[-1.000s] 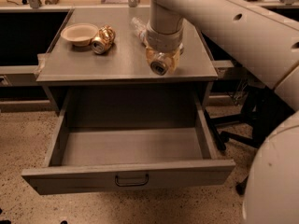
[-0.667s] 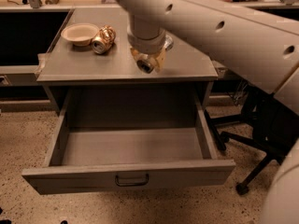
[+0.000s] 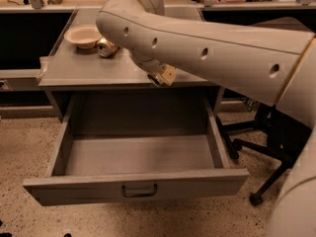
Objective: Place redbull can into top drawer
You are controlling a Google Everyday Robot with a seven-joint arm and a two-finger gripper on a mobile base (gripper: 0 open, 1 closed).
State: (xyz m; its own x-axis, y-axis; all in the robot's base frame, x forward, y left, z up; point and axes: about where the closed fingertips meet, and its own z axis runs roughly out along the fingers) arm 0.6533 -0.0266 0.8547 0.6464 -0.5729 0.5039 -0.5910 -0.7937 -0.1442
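Note:
The top drawer is pulled wide open below the grey cabinet top, and its bare floor shows. Its small dark bar handle sits mid-front. My gripper hangs under the big white arm at the front edge of the cabinet top, above the back of the drawer. It is shut on the redbull can, of which only the dark round end and a bit of silver show. The arm hides the rest of the can.
A tan bowl and a gold-copper can lying on its side sit at the back left of the cabinet top. A black office chair base stands on the speckled floor right of the drawer.
The arm has edged down and toward the cabinet's front edge, carrying the can only a little way. The drawer has stayed open.

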